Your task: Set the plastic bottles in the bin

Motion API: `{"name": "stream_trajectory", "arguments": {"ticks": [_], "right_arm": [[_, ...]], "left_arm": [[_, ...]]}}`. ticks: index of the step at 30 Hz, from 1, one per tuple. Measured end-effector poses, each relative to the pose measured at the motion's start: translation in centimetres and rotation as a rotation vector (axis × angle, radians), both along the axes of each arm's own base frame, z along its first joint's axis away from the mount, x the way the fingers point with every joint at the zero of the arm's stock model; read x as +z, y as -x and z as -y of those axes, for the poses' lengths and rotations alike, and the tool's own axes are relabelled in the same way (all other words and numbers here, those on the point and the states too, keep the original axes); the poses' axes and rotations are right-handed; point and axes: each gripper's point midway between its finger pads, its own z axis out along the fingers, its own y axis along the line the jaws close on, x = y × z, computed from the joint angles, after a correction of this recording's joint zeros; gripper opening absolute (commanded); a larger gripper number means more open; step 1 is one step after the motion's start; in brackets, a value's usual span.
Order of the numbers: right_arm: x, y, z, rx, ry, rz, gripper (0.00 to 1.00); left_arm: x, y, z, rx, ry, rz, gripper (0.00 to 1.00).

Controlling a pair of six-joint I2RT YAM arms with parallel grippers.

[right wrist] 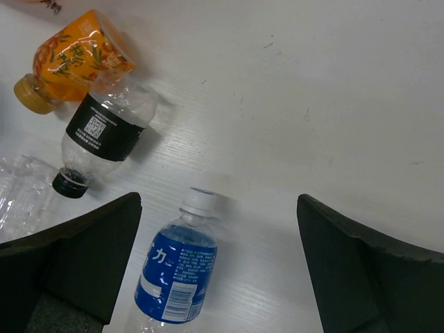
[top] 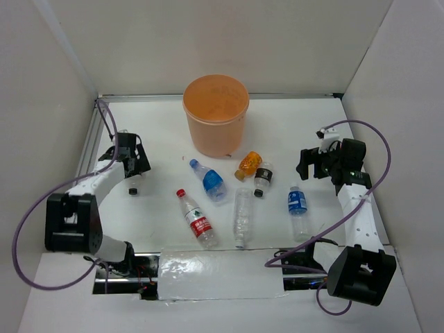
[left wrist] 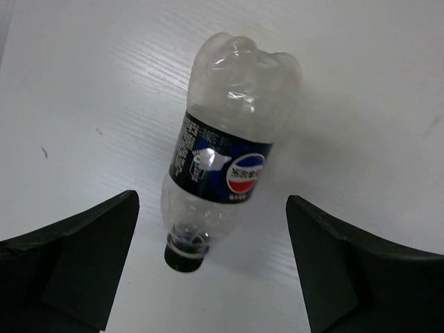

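Note:
The orange-peach bin (top: 216, 114) stands at the back centre. Bottles lie in front of it: a blue-labelled one (top: 209, 179), a red-labelled one (top: 196, 218), a plain clear one (top: 242, 215), an orange one (top: 248, 165), a black-labelled one (top: 263, 178) and another blue-labelled one (top: 297, 208). My left gripper (top: 132, 163) is open above a clear black-capped bottle (left wrist: 225, 149), whose cap lies between the fingers (left wrist: 83, 257). My right gripper (right wrist: 218, 267) is open and empty over the white-capped blue-labelled bottle (right wrist: 177, 274), which lies near its left finger.
White walls close in the table on the left, right and back. A clear-wrapped strip (top: 218, 274) runs along the front edge between the arm bases. Purple cables loop beside each arm. The orange bottle (right wrist: 73, 59) and the black-labelled one (right wrist: 104, 132) touch each other.

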Motion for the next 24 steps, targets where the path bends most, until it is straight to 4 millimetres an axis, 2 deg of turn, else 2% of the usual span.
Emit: {"name": "stream_trajectory", "arguments": {"ticks": [2, 6, 9, 10, 11, 12, 14, 15, 16, 17, 18, 19, 24], "right_arm": [[0.0, 0.1, -0.2, 0.009, -0.004, -0.002, 1.0], [-0.1, 0.2, -0.6, 0.028, -0.017, -0.005, 1.0], [-0.1, 0.4, -1.0, 0.046, -0.033, -0.007, 1.0], [-0.1, 0.4, -1.1, 0.051, -0.038, -0.009, 0.97], [0.0, 0.5, -1.3, 0.061, -0.044, -0.009, 0.9], [0.0, 0.6, -1.4, 0.069, -0.049, -0.01, 0.84], [0.0, 0.7, -1.9, 0.107, -0.054, -0.004, 0.72], [0.0, 0.8, -2.3, 0.131, -0.06, -0.002, 0.66], [0.1, 1.0, -2.7, 0.162, -0.067, 0.003, 0.4], [0.2, 1.2, -3.1, 0.191, -0.074, 0.007, 0.39], [0.2, 1.3, -3.4, 0.227, -0.066, 0.018, 0.34], [0.3, 1.5, -3.7, 0.26, -0.063, 0.026, 0.31], [-0.3, 1.6, -4.3, 0.348, -0.044, 0.037, 0.31]], "left_arm": [[-2.5, -0.3, -0.8, 0.01, -0.018, -0.074, 1.0], [-5.7, -0.3, -1.2, 0.006, -0.03, -0.164, 0.95], [-6.7, -0.5, -1.2, -0.013, -0.037, -0.194, 0.55], [-6.7, -0.8, -1.2, -0.018, -0.042, -0.19, 0.44], [-6.5, -1.2, -1.1, -0.03, -0.04, -0.181, 0.3], [-6.2, -1.5, -1.0, -0.039, -0.038, -0.171, 0.25], [-5.4, -2.0, -0.5, -0.057, -0.02, -0.14, 0.23], [-4.6, -2.1, 0.0, -0.071, -0.011, -0.118, 0.19], [-3.7, -2.2, 0.7, -0.094, 0.004, -0.093, 0.11], [-2.3, -2.6, 1.3, -0.111, 0.004, -0.053, 0.11], [-0.6, -3.0, 2.6, -0.151, 0.025, -0.007, 0.03], [1.3, -3.4, 4.4, -0.206, 0.057, 0.041, 0.02], [15.3, -6.1, 14.0, -0.491, 0.192, 0.37, 0.0]]}}
